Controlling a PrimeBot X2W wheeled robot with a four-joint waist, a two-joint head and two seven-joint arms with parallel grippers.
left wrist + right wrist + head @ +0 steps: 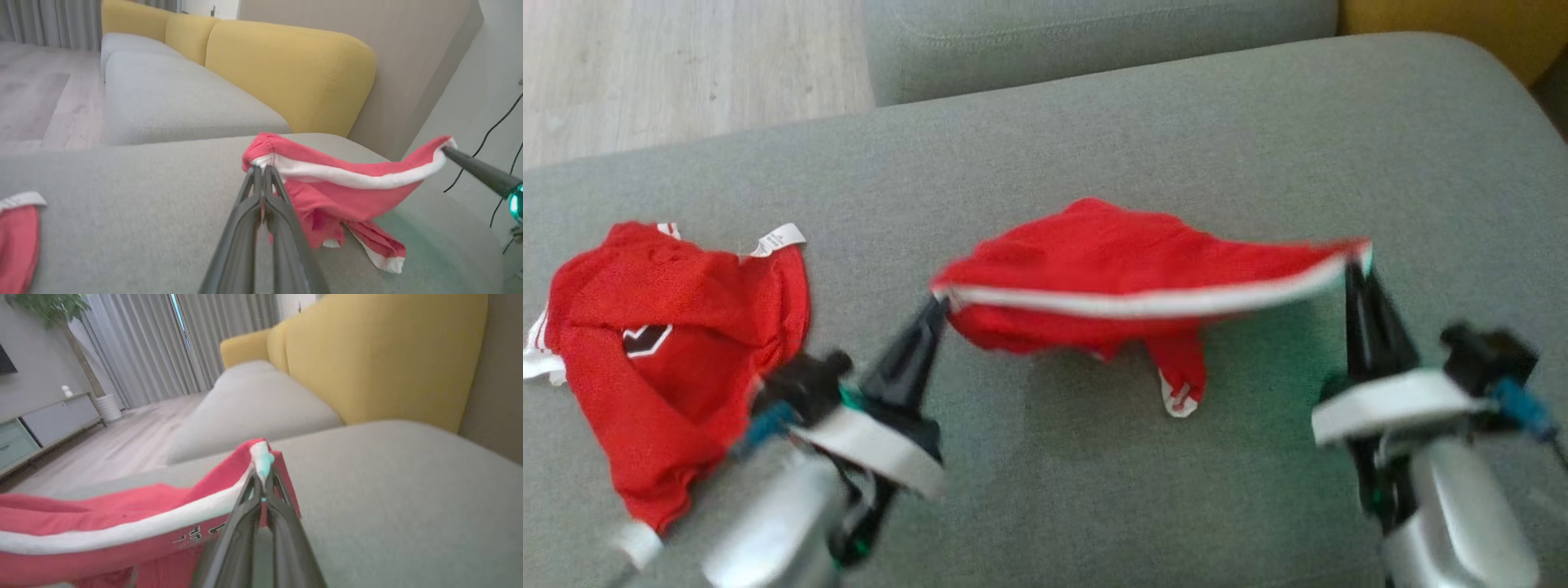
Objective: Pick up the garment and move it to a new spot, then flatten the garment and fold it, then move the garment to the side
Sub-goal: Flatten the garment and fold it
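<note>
1. Red fabric garment with white trim (pixel 1111 269) held over grey sofa cushion (pixel 1176 122), its trim edge taut.
2. Left pincer (pixel 938 306) and right pincer (pixel 1354 263) each clamped on a trim end.
3. Crumpled red jersey (pixel 670 343) lies left; open cushion ahead.

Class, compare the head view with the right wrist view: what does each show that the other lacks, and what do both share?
Head view adds a second red garment crumpled on the grey cushion, and the left gripper shut on the held garment. Right wrist view adds curtains, a potted plant, a low cabinet and dark lettering on the fabric. Both show the right gripper shut on that garment's white band, the grey cushion and wooden floor.
</note>
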